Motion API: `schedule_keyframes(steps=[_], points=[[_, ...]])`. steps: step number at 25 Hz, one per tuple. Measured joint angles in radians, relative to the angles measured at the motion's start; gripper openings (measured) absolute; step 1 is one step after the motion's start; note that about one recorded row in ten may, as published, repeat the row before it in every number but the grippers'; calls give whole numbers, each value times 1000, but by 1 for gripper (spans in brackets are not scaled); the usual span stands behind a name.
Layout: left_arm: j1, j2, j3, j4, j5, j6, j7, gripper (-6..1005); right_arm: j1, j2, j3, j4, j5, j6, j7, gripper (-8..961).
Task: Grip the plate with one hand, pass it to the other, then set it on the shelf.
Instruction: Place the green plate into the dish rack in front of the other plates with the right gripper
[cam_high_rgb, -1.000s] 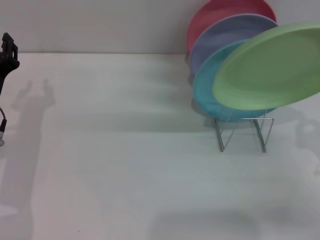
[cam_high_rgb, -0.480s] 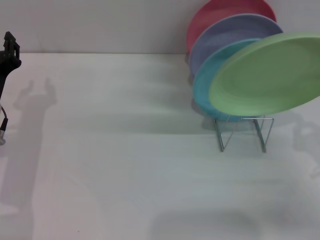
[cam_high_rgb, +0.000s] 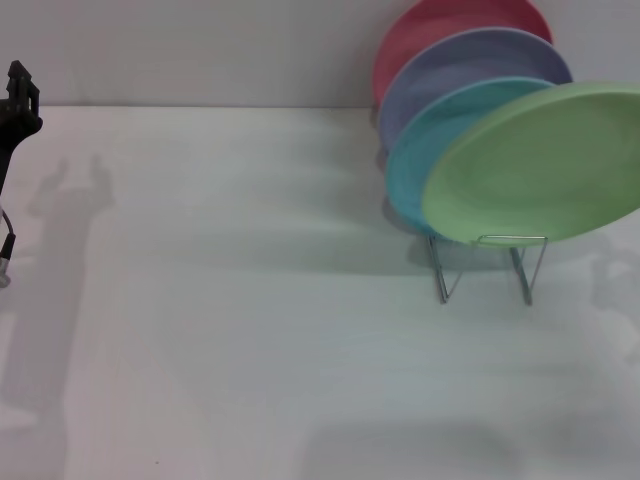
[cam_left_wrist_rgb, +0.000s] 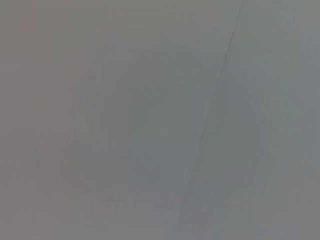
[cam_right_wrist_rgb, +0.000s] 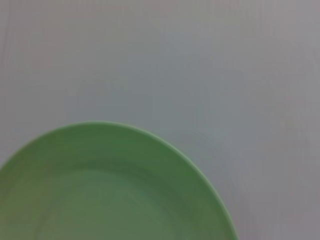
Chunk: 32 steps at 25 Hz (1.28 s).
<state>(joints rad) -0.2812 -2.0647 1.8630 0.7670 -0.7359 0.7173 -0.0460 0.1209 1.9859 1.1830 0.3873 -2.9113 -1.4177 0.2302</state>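
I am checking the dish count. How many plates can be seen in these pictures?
4. The red plate stands rearmost in the shelf, then the lavender plate, then the sky-blue plate. The light green plate is frontmost, tilted over the shelf's front loop. None seems hidden.

Soft, even light falls on the white table (cam_high_rgb: 250, 330); faint grey shadows lie beneath the wire rack (cam_high_rgb: 487, 268). The left wrist view is blank grey blur.

The big white table (cam_high_rgb: 250, 330) is open to pass over, but plates on the shelf (cam_high_rgb: 487, 268) block the far right corner.
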Motion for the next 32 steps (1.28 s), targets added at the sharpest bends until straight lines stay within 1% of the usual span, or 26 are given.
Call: schedule_keyframes(steps=[3, 4, 5, 6, 7, 9, 10, 11, 12, 14, 21, 23, 24, 32], points=[[-2, 0, 0, 0, 0, -1, 0, 408, 2, 4, 0, -12, 0, -3, 0, 13], [-2, 0, 0, 0, 0, -1, 0, 408, 7, 10, 5, -26, 0, -9, -1, 13], [-3, 0, 0, 0, 0, -1, 0, 408, 7, 10, 5, -26, 0, -9, -1, 13], [-3, 0, 0, 0, 0, -1, 0, 408, 15, 20, 17, -49, 0, -18, -4, 13], [-3, 0, 0, 0, 0, -1, 0, 408, 15, 20, 17, -49, 0, -18, -4, 13], [-4, 0, 1, 0, 0, -2, 0, 408, 32, 34, 29, -87, 0, -35, -7, 14], [-4, 0, 1, 0, 0, -2, 0, 408, 32, 34, 29, -87, 0, -35, -7, 14], [-4, 0, 1, 0, 0, -3, 0, 408, 46, 47, 43, -115, 0, -48, -10, 14], [-4, 0, 1, 0, 0, -3, 0, 408, 46, 47, 43, -115, 0, -48, -10, 14], [-4, 1, 1, 0, 0, -5, 0, 408, 61, 57, 52, -141, 0, -60, -12, 16], [-4, 2, -2, 0, 0, -9, 0, 409, 63, 67, 52, -153, 1, -63, -13, 31], [-5, 3, -4, 0, 0, -11, 0, 409, 63, 72, 56, -163, 1, -63, -13, 36], [-6, 3, -6, 0, 0, -12, 1, 409, 68, 77, 62, -180, 1, -63, -13, 38], [-9, 4, -7, 0, 0, -13, 2, 409, 73, 83, 65, -199, 2, -55, -11, 55]])
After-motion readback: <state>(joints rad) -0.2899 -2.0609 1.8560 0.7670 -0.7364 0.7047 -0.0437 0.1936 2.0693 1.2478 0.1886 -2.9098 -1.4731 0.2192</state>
